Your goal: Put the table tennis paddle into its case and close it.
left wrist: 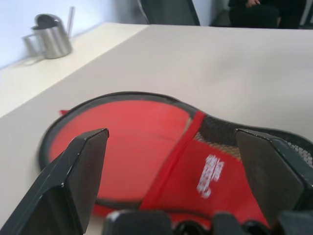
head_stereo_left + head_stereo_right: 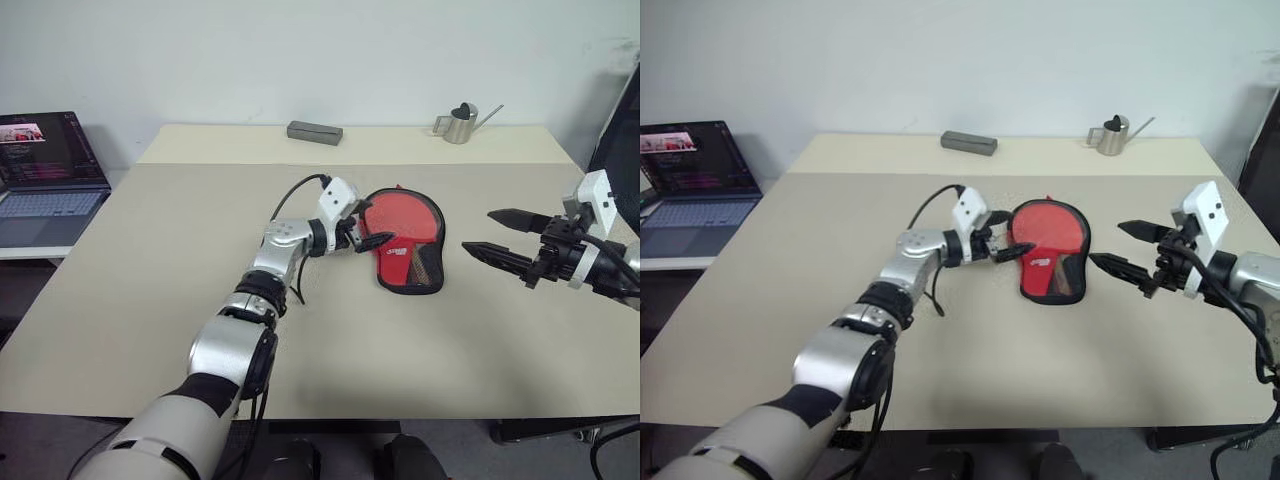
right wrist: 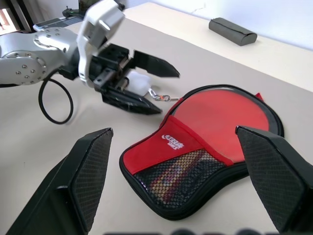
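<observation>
Since both the left gripper (image 3: 146, 83) and right gripper (image 2: 495, 235) gape wide, holding nothing, pinch the white pom-pom (image 3: 138, 82) and pull slowly around the case (image 2: 408, 240).

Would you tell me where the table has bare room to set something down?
The broad stretch of table left of the left gripper is bare, as is the near edge below the case. It is crowded around the case, between both grippers.

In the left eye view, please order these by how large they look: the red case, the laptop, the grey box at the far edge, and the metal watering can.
1. The laptop, although the picture's edge cuts it off.
2. The red case.
3. and 4. The grey box and the metal watering can look alike; I cannot rank them.
</observation>
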Tool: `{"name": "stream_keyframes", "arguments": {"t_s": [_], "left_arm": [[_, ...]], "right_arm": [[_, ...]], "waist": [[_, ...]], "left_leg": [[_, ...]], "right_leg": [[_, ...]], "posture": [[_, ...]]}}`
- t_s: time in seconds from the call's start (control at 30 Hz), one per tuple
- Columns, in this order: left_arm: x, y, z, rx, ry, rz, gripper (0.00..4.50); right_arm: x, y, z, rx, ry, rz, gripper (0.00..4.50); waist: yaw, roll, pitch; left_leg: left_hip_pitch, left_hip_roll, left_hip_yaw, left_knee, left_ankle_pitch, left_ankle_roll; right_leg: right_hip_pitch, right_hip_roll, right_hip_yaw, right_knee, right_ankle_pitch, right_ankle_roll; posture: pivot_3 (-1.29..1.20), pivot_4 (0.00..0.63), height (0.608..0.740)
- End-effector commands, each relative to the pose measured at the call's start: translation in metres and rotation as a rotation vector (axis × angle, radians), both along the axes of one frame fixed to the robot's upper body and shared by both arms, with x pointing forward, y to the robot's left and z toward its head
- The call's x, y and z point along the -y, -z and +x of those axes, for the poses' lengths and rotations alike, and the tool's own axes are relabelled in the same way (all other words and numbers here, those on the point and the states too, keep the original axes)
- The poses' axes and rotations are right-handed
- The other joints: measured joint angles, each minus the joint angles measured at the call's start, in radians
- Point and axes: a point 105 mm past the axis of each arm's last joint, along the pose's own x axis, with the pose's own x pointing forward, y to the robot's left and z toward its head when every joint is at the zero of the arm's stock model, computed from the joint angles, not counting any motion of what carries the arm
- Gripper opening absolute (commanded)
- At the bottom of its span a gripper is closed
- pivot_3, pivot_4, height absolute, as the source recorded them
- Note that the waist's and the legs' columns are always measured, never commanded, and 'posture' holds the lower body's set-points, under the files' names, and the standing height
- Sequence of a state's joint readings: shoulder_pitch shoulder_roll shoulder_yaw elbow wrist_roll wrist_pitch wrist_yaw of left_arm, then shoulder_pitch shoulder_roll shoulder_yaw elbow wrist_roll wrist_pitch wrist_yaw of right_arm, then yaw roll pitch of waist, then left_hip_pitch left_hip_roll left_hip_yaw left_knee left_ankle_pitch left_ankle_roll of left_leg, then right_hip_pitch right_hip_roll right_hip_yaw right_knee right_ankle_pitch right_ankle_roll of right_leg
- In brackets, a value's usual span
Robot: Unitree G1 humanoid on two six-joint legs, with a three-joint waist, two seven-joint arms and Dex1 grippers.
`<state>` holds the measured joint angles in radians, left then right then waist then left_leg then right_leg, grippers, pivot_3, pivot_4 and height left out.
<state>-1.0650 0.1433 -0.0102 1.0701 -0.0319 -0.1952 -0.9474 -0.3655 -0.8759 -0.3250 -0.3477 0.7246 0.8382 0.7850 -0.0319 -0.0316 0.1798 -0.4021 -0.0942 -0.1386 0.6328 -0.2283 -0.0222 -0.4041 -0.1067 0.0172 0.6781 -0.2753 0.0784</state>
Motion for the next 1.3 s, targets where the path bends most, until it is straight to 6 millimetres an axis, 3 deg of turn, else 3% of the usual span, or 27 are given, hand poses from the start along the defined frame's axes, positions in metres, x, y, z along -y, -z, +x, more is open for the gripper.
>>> {"name": "stream_keyframes", "arguments": {"t_s": [0.03, 0.17, 0.37, 0.53, 0.83, 1.0, 1.3], "left_arm": [[-0.009, -0.029, -0.007, 0.066, 0.04, -0.073, 4.5], [-0.027, -0.047, -0.021, 0.069, 0.098, -0.122, 4.5], [-0.06, -0.054, -0.04, 0.059, 0.105, -0.092, 4.5], [-0.074, -0.06, -0.064, 0.033, 0.161, -0.06, 4.5], [-0.1, -0.075, -0.073, 0.074, 0.066, 0.07, 4.5], [-0.102, -0.084, -0.079, 0.087, 0.047, 0.055, 4.5], [-0.097, -0.084, -0.087, 0.067, 0.079, 0.059, 4.5]], "right_arm": [[-0.002, -0.007, 0.003, 0.028, 0.011, 0.027, 4.4], [-0.003, 0.004, 0.007, -0.036, 0.031, 0.054, 4.4], [-0.006, 0.017, 0.024, -0.1, 0.094, 0.115, 4.4], [-0.009, 0.03, 0.046, -0.175, 0.163, 0.129, 4.46], [-0.006, 0.053, 0.097, -0.223, 0.331, 0.099, 4.46], [-0.005, 0.074, 0.116, -0.229, 0.388, 0.06, 4.46], [-0.008, 0.102, 0.129, -0.275, 0.367, 0.019, 4.46]], "waist": [[0.0, 0.0, 0.0], [0.0, 0.0, 0.0], [-0.005, 0.001, 0.0], [-0.001, 0.001, 0.0], [-0.004, 0.001, 0.0], [-0.003, 0.001, 0.0], [-0.009, 0.001, 0.0]], "left_leg": [[0.0, 0.0, 0.0, 0.0, 0.0, 0.0], [0.0, 0.0, -0.002, 0.001, 0.0, 0.0], [0.001, 0.001, -0.004, 0.001, 0.0, 0.0], [0.001, 0.001, -0.006, 0.002, 0.0, 0.0], [0.001, 0.001, -0.006, 0.002, 0.0, 0.0], [0.001, 0.001, -0.006, 0.002, 0.0, 0.0], [0.001, 0.001, -0.005, 0.002, 0.0, -0.001]], "right_leg": [[0.0, 0.0, 0.0, 0.0, 0.0, 0.0], [0.0, 0.0, 0.0, 0.0, 0.0, 0.0], [0.0, 0.0, 0.001, 0.001, 0.0, 0.0], [0.0, 0.001, 0.001, 0.002, 0.001, -0.001], [0.0, 0.001, 0.001, 0.001, 0.001, -0.002], [0.0, 0.001, 0.001, 0.001, 0.001, -0.002], [0.0, 0.002, 0.001, 0.001, 0.001, -0.002]], "posture": [[0.0, 0.15, 0.74], [0.0, 0.15, 0.74], [0.0, 0.15, 0.74], [0.0, 0.15, 0.74], [0.0, 0.15, 0.74], [0.0, 0.15, 0.74], [0.0, 0.15, 0.74]]}}
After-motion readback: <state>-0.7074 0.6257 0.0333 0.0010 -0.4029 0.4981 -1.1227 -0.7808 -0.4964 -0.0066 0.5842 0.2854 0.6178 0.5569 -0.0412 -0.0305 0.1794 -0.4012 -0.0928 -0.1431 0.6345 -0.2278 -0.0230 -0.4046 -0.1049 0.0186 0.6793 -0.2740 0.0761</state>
